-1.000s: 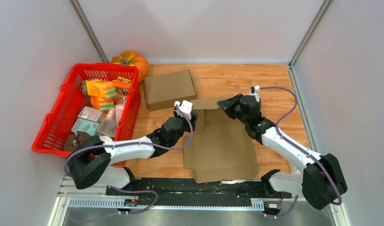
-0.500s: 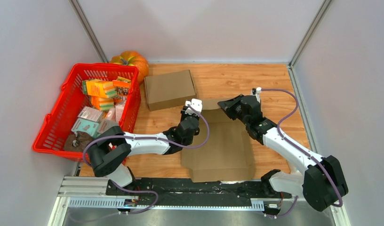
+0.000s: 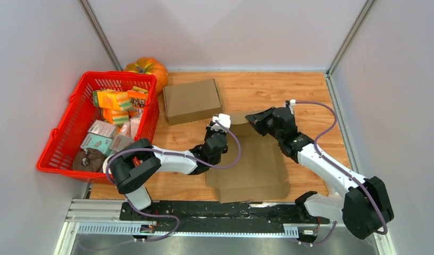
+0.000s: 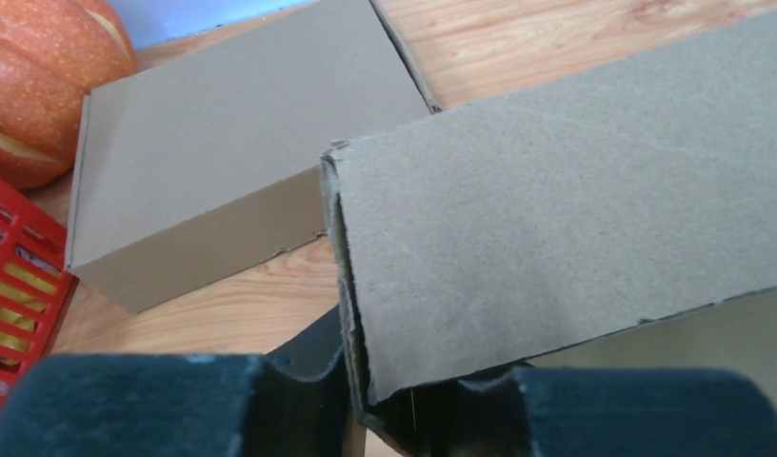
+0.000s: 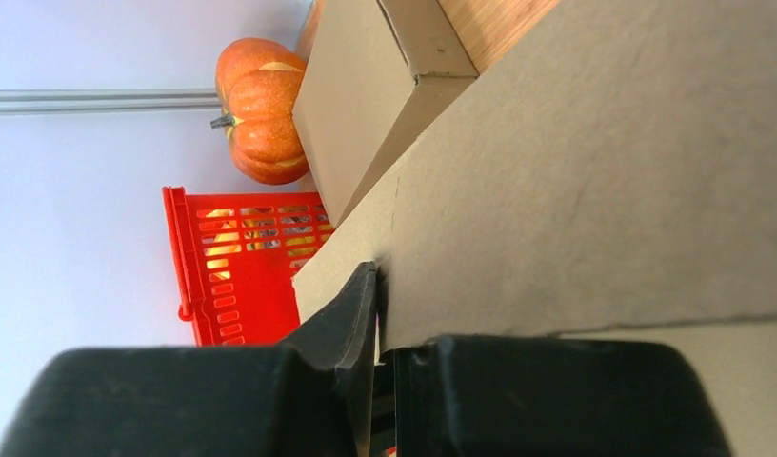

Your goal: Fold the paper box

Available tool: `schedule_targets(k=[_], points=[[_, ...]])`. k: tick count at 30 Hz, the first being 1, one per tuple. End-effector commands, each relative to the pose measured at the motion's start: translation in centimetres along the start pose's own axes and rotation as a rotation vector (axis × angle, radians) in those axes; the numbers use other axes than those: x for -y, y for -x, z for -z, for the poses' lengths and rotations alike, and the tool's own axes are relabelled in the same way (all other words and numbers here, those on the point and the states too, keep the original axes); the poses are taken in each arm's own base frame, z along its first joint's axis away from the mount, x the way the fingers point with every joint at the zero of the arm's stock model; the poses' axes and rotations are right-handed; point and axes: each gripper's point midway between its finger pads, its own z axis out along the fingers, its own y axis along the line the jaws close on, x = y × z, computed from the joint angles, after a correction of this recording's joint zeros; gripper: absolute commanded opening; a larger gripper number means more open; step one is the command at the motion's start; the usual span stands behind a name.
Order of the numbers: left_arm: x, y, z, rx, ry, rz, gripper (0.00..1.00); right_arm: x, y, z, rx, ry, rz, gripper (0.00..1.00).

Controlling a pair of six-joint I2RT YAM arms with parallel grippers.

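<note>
The unfolded paper box (image 3: 249, 164) lies as a brown cardboard blank on the wooden table between the arms. My left gripper (image 3: 219, 129) is shut on the blank's far left flap; in the left wrist view the flap (image 4: 556, 219) stands raised between my fingers (image 4: 361, 381). My right gripper (image 3: 256, 120) is shut on the far flap near its right end; in the right wrist view the cardboard (image 5: 604, 190) fills the right of the frame above the pinched jaws (image 5: 380, 314).
A folded brown box (image 3: 192, 100) lies just behind the blank, also in the left wrist view (image 4: 204, 143). An orange pumpkin (image 3: 149, 68) sits at the back left. A red basket (image 3: 149, 125) with several packets stands on the left. White walls enclose the table.
My left gripper has stayed at the blank's far left corner. The blank's far flap has lifted. The right gripper has hardly moved.
</note>
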Motion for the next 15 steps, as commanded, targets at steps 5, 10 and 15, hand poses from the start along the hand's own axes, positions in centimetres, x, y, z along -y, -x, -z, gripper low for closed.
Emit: schedule_targets(k=[5, 10, 15], points=[[-0.9, -1.3, 0.3, -0.043, 0.008, -0.08, 0.0, 0.3, -1.2, 2.4, -0.135, -0.081, 0.307, 0.75], [-2.0, -1.6, 1.4, -0.064, -0.011, -0.055, 0.0, 3.8, -1.2, 10.4, -0.383, -0.283, 0.744, 0.9], [-3.4, -1.4, 2.2, -0.073, 0.01, -0.043, 0.0, 3.1, 4.2, 14.3, -0.168, -0.312, 0.846, 0.98]])
